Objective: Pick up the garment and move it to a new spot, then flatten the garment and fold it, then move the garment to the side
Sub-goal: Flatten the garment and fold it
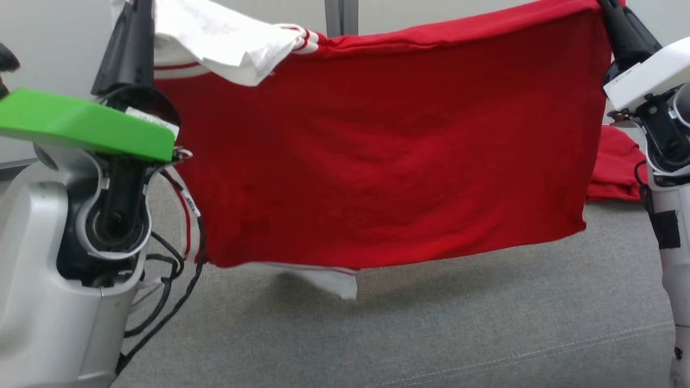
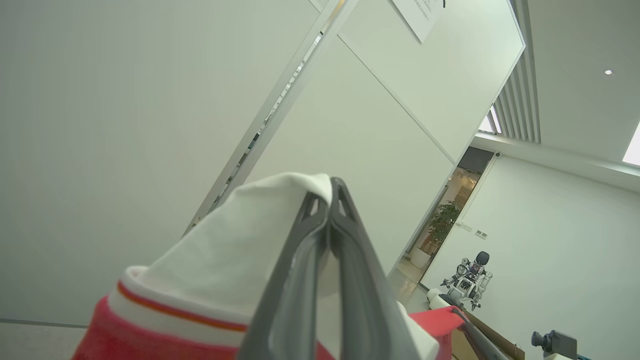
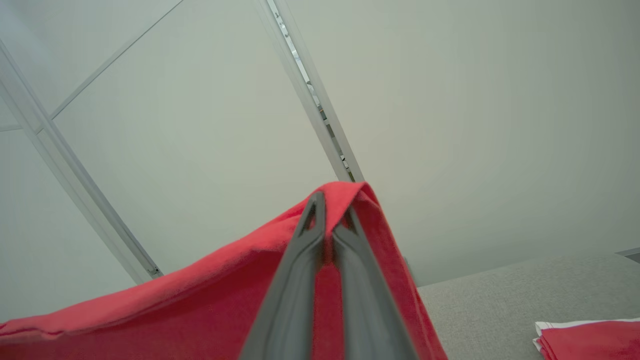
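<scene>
Head view: a red cloth garment with white sleeves and red-striped white trim (image 1: 377, 161) hangs spread like a sheet between the two arms, above a grey fabric surface (image 1: 485, 334). Whether its lowest white flap touches that surface cannot be told. A white sleeve drapes over the top edge at the left end.

Left wrist view: left gripper (image 2: 330, 195), fingers pressed together, clamped on white sleeve cloth.

Right wrist view: right gripper (image 3: 331, 207), fingers together, clamped on a red corner.

A second red cloth (image 1: 614, 167) lies on the surface beside the right arm.
</scene>
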Robot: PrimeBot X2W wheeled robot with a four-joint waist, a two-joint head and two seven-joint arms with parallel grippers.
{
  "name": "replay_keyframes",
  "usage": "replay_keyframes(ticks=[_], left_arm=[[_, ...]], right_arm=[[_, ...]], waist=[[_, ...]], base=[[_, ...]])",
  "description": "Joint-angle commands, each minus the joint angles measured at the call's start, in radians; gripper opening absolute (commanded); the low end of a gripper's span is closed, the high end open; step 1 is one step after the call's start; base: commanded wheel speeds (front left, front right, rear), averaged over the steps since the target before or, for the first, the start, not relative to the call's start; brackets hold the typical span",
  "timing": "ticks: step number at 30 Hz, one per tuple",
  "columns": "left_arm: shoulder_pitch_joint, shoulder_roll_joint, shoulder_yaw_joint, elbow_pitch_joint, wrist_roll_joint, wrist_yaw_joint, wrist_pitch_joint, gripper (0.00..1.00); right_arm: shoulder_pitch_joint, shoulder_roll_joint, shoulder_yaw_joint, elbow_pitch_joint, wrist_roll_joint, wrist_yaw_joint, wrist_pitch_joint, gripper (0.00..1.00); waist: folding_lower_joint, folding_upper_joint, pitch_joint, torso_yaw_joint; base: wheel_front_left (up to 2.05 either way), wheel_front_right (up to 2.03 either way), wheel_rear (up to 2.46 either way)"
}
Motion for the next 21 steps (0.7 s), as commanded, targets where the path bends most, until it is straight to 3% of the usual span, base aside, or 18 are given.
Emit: replay_keyframes(ticks=[1, 9, 15, 21], left_arm=[[-0.027, 0.011, -0.003, -0.006, 0.009, 0.007, 0.005, 0.0], [-0.196, 0.043, -0.019, 0.065, 0.032, 0.032, 0.092, 0.0], [-0.377, 0.051, -0.062, 0.275, 0.07, 0.039, 0.166, 0.0], [-0.592, 0.028, -0.103, 0.496, 0.13, 0.031, 0.185, 0.0]], right_arm=[[-0.01, 0.003, -0.007, -0.01, -0.01, 0.0, 0.009, 0.0], [-0.086, 0.06, -0.069, -0.053, -0.105, 0.0, 0.12, 0.0], [-0.235, 0.114, -0.097, 0.074, -0.216, 0.0, 0.177, 0.0], [-0.433, 0.132, -0.153, 0.257, -0.35, 0.0, 0.161, 0.0]], waist=[[0.0, 0.0, -0.01, -0.009], [0.0, 0.0, 0.003, -0.012], [0.0, 0.0, 0.1, -0.003], [0.0, 0.0, 0.241, 0.029]], base=[[0.0, 0.0, 0.0], [0.0, 0.0, 0.0], [0.0, 0.0, 0.0], [0.0, 0.0, 0.0]])
